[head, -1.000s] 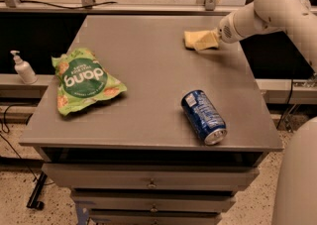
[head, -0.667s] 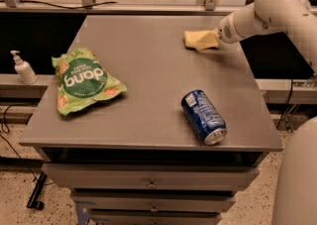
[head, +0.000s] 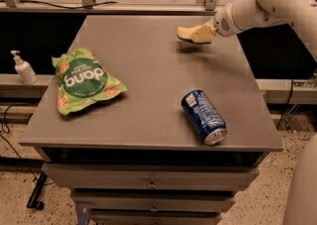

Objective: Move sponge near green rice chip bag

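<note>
The green rice chip bag (head: 83, 81) lies flat on the left side of the grey table (head: 148, 60), its white "dang" lettering facing up. My gripper (head: 198, 34) reaches in from the right at the far right part of the table. It is shut on the pale yellow sponge (head: 184, 32), which sticks out to the left of the fingers. The sponge hangs a little above the tabletop, with its shadow just below it. The sponge is far to the right of the bag and further back.
A blue soda can (head: 203, 116) lies on its side at the front right of the table. A white pump bottle (head: 23, 68) stands on a ledge to the left, off the table. Drawers (head: 151, 184) sit under the tabletop. My white arm (head: 267, 1) spans the upper right.
My gripper has moved a little to the left with the sponge and lifted slightly. The bag and the can have not moved.
</note>
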`<state>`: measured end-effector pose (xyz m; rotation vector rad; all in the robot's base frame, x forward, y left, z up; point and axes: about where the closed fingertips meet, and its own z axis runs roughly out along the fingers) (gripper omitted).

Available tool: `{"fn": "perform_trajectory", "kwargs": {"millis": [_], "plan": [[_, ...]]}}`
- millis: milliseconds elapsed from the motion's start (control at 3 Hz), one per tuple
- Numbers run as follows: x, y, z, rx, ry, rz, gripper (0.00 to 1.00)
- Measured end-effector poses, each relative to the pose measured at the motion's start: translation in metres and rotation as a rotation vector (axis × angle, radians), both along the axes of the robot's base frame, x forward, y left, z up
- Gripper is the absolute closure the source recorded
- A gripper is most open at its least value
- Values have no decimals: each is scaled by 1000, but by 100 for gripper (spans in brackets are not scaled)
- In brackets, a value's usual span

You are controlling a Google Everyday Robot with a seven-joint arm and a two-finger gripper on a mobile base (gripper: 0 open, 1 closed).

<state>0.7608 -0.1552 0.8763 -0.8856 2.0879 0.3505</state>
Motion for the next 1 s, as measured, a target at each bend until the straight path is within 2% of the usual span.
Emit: {"fn": "perform_trajectory", "kwargs": {"millis": [333, 667, 1000], "plan": [[-22, 48, 9, -17, -4, 153, 100], [-45, 93, 1, -46, 8, 300, 100], [-69, 133, -3, -40, 12, 423, 100]]}}
